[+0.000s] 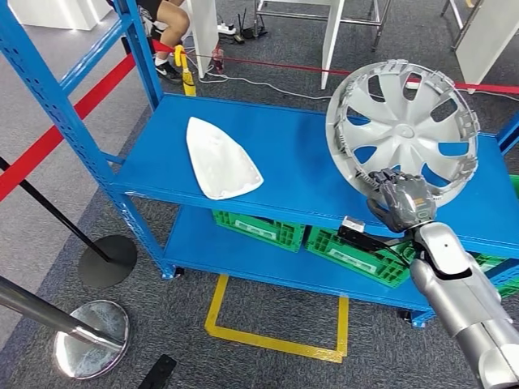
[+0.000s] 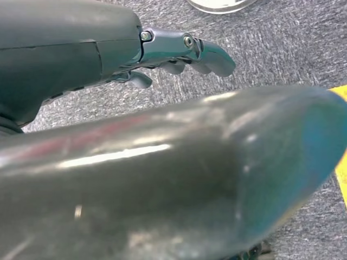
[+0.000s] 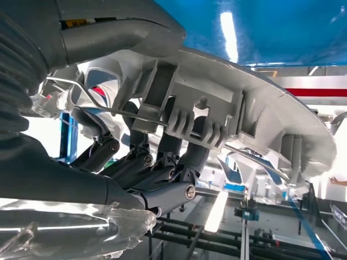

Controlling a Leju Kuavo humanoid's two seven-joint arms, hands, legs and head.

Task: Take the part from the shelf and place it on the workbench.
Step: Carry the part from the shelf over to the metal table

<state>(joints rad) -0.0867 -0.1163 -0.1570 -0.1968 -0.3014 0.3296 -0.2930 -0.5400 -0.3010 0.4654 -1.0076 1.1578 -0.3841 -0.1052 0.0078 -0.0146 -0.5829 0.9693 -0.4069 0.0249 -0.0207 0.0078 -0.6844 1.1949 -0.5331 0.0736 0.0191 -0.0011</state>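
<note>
silver and round, the wheel cover (image 1: 402, 128) stood tilted up off the blue shelf (image 1: 293, 154), its hollow back with clips and a wire ring turned toward the head camera, its lower edge near the shelf's front right part. the right hand (image 1: 401, 201) held it by that lower rim: in the right wrist view the dark fingers (image 3: 164, 162) curled up behind the rim of the wheel cover (image 3: 229, 114) and the thumb lay across the other face, so the rim was clamped between them. the silver right arm (image 1: 465, 300) came up from the lower right corner of the head view.

further left on the same shelf lay a white teardrop-shaped part (image 1: 219, 160), flat, well apart from the wheel cover. on the lower level sat green crates (image 1: 343, 243), side by side. yellow tape (image 1: 276, 336) marked a rectangle on the grey carpet in front of the rack, and two stanchion bases (image 1: 92, 336) stood to the left. red tape ran above the floor behind the rack, where a person's leg and shoe (image 1: 165, 49) showed beside a white table.

the left hand (image 2: 180, 54) hung over the carpet, fingers stretched out nearly straight and lying close together, with nothing in them; a blurred rounded dark surface crossed the picture close to the camera.
</note>
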